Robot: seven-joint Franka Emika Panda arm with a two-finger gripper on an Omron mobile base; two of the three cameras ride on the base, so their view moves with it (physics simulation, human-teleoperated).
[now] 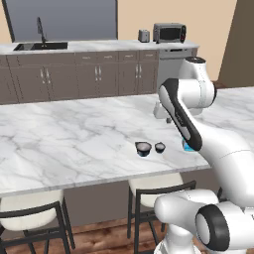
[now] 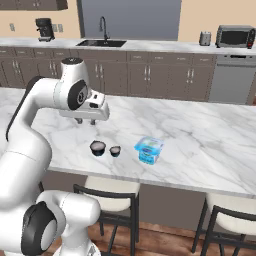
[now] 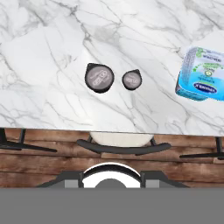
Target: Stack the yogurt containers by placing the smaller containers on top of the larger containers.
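We hover high over the counter (image 2: 210, 140), well above both cups; whether our gripper (image 2: 86, 120) is open or closed we cannot tell. The small cup (image 3: 131, 79) sits just beside the large cup (image 3: 99, 78), apart, near the front edge. Light, stiff, probably slick — grip its sides. A blue tub (image 3: 202, 74) stands well right — room enough.

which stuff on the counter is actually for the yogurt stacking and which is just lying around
For the job:
- larger yogurt container, dark cup on the marble counter
- smaller yogurt container, beside it, apart, not yet stacked

Just lying about:
- blue and white tub, further along the counter
- toaster, microwave, coffee machine and sink on the back counter
- stools below
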